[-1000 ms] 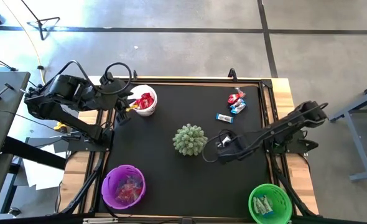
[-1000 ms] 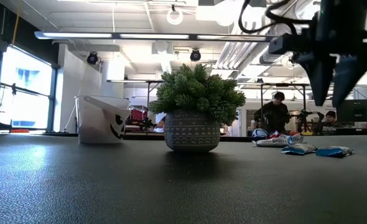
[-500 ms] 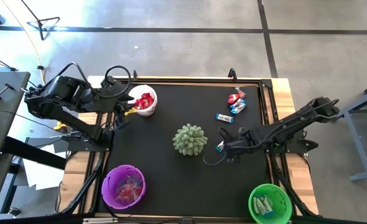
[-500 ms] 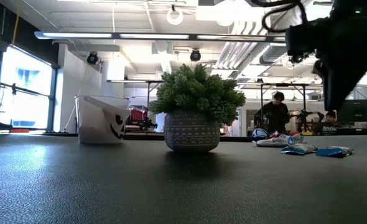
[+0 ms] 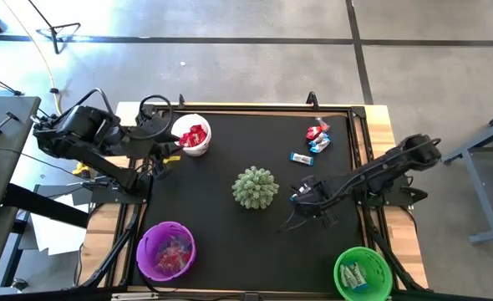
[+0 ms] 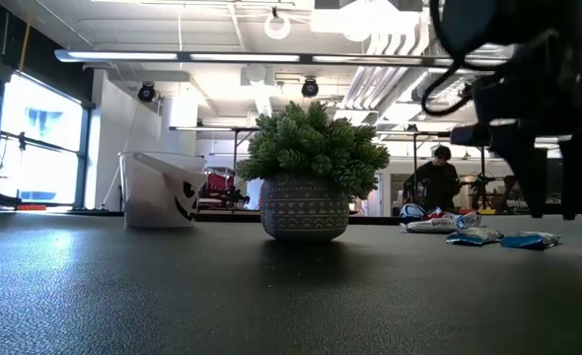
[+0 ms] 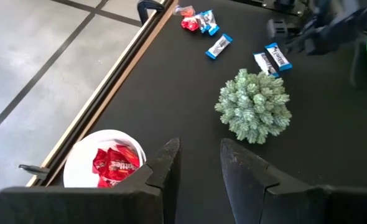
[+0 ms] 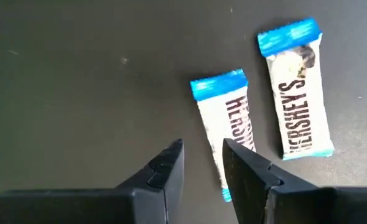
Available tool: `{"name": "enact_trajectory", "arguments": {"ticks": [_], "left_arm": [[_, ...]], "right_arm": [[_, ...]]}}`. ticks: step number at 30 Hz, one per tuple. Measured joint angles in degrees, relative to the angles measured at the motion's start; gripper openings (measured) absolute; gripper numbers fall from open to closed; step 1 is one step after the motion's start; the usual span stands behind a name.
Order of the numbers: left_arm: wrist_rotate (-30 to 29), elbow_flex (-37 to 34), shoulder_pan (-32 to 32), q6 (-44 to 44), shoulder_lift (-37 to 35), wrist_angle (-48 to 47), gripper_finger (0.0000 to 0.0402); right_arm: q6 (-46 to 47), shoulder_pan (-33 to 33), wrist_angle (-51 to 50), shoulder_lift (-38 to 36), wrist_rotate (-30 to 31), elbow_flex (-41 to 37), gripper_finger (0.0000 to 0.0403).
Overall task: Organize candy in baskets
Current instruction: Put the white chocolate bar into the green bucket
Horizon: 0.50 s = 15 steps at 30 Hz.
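Two blue-and-white Hershey's bars (image 8: 295, 87) lie flat on the black mat right of the spiky plant (image 5: 255, 187). Hovering above them, the right gripper (image 8: 202, 163) shows narrowly parted, empty jaws, presumably lining up a pick. By the white basket (image 5: 193, 134) of red candy, the left gripper (image 7: 199, 158) waits, slightly open.

- You've got red candy (image 5: 194, 135) in the white basket (image 5: 182, 126), pinkish sweets in the purple basket (image 5: 148, 242), blue-and-silver ones in the green basket (image 5: 383, 262).
- Loose candy (image 5: 317, 135) lies near the far right corner — a small cluster of red and blue-and-silver pieces.
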Motion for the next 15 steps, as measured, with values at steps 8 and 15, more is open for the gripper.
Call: {"name": "enact_trajectory", "arguments": {"ticks": [8,15], "left_arm": [[-0.25,0.0,-0.86,-0.31,0.0,0.14,0.0101],[-0.27,0.0,-0.86,-0.92,0.0,0.11,0.0101]], "right_arm": [[-1.25,-3.97,0.97,4.55,3.1,0.0,0.0105],[-1.25,-5.84,1.56,6.51,-0.7,0.15,0.0105]]}}
